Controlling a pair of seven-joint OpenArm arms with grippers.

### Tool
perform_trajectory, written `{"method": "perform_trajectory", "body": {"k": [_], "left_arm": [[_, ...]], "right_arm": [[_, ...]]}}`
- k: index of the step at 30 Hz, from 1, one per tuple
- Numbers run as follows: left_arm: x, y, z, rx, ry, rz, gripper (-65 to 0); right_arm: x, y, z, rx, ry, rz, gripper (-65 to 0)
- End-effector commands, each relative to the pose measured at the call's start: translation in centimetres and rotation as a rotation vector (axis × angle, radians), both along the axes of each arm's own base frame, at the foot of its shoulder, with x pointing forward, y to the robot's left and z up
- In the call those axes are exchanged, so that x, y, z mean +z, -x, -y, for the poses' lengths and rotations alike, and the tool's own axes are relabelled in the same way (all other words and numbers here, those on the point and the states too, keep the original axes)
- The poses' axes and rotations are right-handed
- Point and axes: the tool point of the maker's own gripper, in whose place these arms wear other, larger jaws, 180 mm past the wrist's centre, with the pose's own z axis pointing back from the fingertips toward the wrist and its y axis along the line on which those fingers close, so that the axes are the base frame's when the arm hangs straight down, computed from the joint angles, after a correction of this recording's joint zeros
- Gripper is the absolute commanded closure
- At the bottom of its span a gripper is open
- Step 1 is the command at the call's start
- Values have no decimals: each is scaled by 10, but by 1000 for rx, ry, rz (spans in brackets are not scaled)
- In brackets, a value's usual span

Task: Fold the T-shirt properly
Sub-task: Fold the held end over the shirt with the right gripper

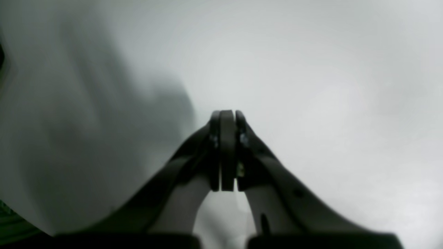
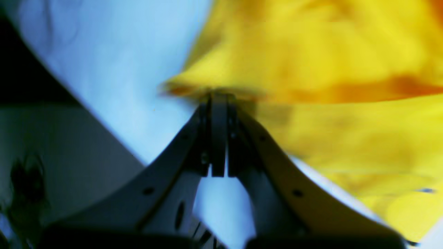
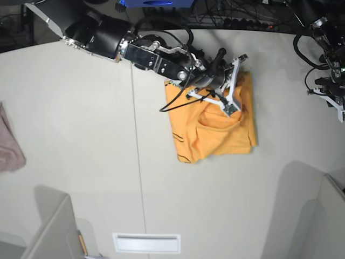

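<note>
My big, flat, pale grey table [image 3: 81, 135] has a thin line [image 3: 138, 162] running down it from top to bottom. The orange-yellow cotton T-shirt [image 3: 213, 137] lies right on the table, bunched and partly folded, near the far edge. A small pinkish cloth [image 3: 9, 143] lies on the table too, way over at the side edge, well apart from the T-shirt. A white flat strip [image 3: 146, 243] sits near the front edge.

1. T-shirt [image 3: 215, 135] is plain orange-yellow, with tiny black printed marks near its bottom-left corner;
2. table [image 3: 70, 118] is off-white, kinda cream;
3. cloth [image 3: 9, 145] at the left edge looks dusty pinkish-mauve;
4. right arm [image 3: 135, 48] is mostly black with some silver bits.
</note>
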Motion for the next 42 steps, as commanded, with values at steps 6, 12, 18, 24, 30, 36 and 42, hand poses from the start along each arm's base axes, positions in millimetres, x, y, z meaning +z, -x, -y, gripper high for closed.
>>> {"method": "perform_trajectory", "body": {"k": [6,12,18,24,30,36,42], "left_arm": [[20,-10,-11,-3,-45,45,0],[15,-6,-17,6,-41,25,0],[14,-4,-17,5,-41,20,0],[15,-6,-17,5,-41,28,0],[15,-6,-17,5,-41,28,0],[15,-6,-17,5,-41,26,0],[16,-7,-17,5,-41,29,0]], "right_arm": [[35,3,-13,44,-81,58,0],[45,-62,31,-174,-80,27,0],[25,-97,70,-337,-36,-40,0],[9,-103,82,-379,1,-68,0],[3,-103,88,-386,18,-80,0],[-4,-101,94,-394,34,-85,0],[-8,-107,95,-408,43,-83,0]]}}
